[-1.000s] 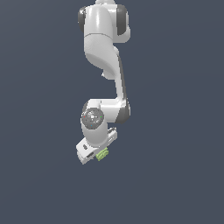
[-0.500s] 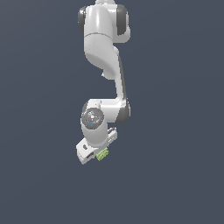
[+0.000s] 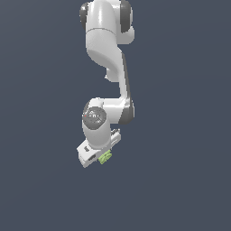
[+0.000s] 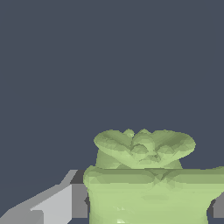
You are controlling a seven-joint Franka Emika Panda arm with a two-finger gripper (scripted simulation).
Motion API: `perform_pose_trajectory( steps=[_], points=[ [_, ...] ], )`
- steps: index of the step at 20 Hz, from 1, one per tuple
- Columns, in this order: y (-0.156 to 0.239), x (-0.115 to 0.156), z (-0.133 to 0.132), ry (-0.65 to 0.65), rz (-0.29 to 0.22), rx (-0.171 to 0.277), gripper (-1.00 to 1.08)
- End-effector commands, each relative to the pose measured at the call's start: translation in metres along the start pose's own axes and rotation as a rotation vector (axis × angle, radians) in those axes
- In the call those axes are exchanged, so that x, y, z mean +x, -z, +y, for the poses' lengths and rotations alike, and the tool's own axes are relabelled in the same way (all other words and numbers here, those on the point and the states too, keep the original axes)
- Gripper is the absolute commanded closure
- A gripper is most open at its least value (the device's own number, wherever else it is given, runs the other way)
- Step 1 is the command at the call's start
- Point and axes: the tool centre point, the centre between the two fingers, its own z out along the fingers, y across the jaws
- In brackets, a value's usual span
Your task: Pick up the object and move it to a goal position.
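Observation:
The object (image 3: pixel 105 157) is a small light-green figurine with big ears, held at the lower end of the white arm. My gripper (image 3: pixel 102 158) is shut on it, and both hang in front of a plain dark-grey background. In the wrist view the object (image 4: pixel 148 175) fills the space between the two grey fingers (image 4: pixel 57 205), with a lumpy ridged top showing beyond them. Only a sliver of the other finger shows at the picture's edge. No goal marker shows in either view.
The white arm (image 3: pixel 106 49) reaches down from the top of the exterior view, with its wrist joint (image 3: pixel 94 118) just above the gripper. Nothing else shows but the even dark-grey background.

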Motion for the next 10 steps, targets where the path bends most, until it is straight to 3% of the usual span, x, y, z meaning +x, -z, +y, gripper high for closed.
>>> perform_pose_trajectory(
  steps=[1, 10],
  points=[
    [0.014, -0.002, 0.000, 0.000, 0.001, -0.001, 1.08],
    [0.064, -0.009, 0.000, 0.000, 0.001, -0.001, 1.08]
  ],
)
